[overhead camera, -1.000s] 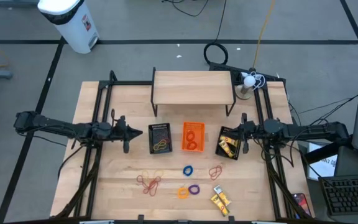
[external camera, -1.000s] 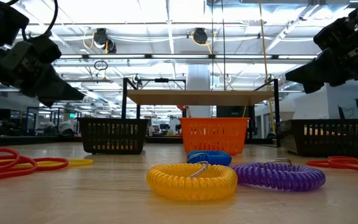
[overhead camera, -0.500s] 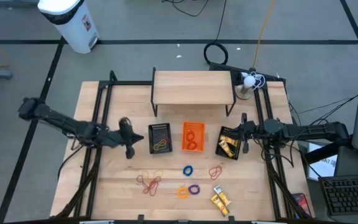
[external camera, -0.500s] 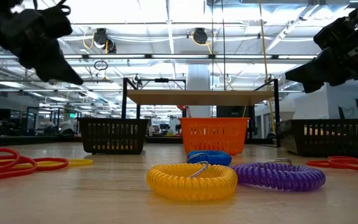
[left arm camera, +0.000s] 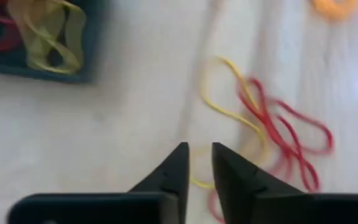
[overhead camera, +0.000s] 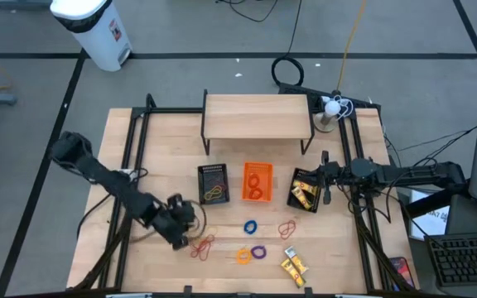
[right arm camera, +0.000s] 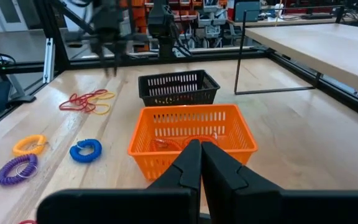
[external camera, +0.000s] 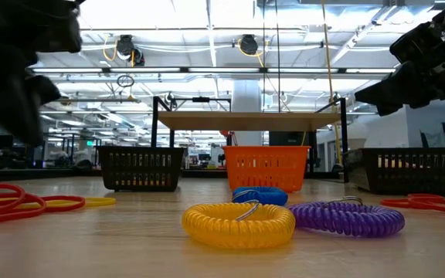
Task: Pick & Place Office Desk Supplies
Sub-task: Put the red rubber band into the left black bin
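A tangle of red and yellow rubber bands point(overhead camera: 199, 242) lies flat on the table near its front edge. My left gripper point(left arm camera: 199, 152) hangs just over the tangle's left end, tipped steeply down, its fingers a narrow gap apart with nothing between them. Farther right lie a blue ring point(overhead camera: 250, 226), an orange ring point(overhead camera: 243, 256), a purple ring point(overhead camera: 258, 252), more red bands point(overhead camera: 287, 228) and yellow oblong pieces point(overhead camera: 294, 265). My right gripper point(right arm camera: 201, 152) waits shut and level beside the right black tray point(overhead camera: 306, 190).
A black mesh tray point(overhead camera: 214, 184) with bands in it, an orange tray point(overhead camera: 257, 182) and the right black tray stand in a row mid-table. A wooden shelf point(overhead camera: 257, 116) on black legs spans the back. Bare wood lies left of the band tangle.
My left gripper has swung from beside the left black tray toward the table's near edge and tipped from near level to steeply downward, ending over the rubber band tangle. The bands and rings have not moved.
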`<control>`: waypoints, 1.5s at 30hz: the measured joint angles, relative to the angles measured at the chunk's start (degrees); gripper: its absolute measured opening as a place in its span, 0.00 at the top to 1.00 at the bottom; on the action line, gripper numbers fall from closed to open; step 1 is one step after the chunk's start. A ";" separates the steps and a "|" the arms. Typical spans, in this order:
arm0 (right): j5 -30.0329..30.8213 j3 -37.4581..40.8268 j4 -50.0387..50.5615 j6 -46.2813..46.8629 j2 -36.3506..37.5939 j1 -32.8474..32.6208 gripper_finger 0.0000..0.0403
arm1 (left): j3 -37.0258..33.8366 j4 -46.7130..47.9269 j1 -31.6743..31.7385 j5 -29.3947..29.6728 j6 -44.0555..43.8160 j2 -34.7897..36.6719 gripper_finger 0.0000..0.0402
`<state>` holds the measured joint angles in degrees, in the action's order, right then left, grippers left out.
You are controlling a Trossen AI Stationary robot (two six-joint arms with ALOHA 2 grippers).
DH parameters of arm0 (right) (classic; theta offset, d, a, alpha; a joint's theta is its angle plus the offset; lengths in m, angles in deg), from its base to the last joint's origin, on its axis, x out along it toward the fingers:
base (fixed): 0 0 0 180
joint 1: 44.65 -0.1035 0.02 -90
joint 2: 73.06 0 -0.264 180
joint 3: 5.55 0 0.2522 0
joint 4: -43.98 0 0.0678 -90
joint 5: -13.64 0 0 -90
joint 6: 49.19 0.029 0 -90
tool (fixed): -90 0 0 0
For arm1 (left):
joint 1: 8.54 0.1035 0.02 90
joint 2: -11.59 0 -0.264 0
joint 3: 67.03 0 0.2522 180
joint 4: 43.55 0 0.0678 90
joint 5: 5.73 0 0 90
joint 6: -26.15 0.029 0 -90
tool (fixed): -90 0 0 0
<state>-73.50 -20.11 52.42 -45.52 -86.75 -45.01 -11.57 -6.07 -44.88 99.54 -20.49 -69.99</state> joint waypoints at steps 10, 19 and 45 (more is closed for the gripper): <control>0.02 -0.02 -0.02 1.05 0.00 0.00 0.99 | 1.15 1.87 -3.57 -9.98 2.98 -5.41 0.61; 0.04 -0.02 -0.04 1.20 0.00 0.00 0.99 | 1.15 2.23 -5.26 -2.99 2.66 -6.58 0.64; 0.04 -0.02 -0.02 1.03 0.02 0.00 0.99 | 1.62 0.21 -4.51 -5.68 4.54 -13.71 0.97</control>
<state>-73.46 -20.13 52.40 -44.49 -86.73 -45.01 -9.95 -5.85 -49.39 93.86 -15.94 -83.71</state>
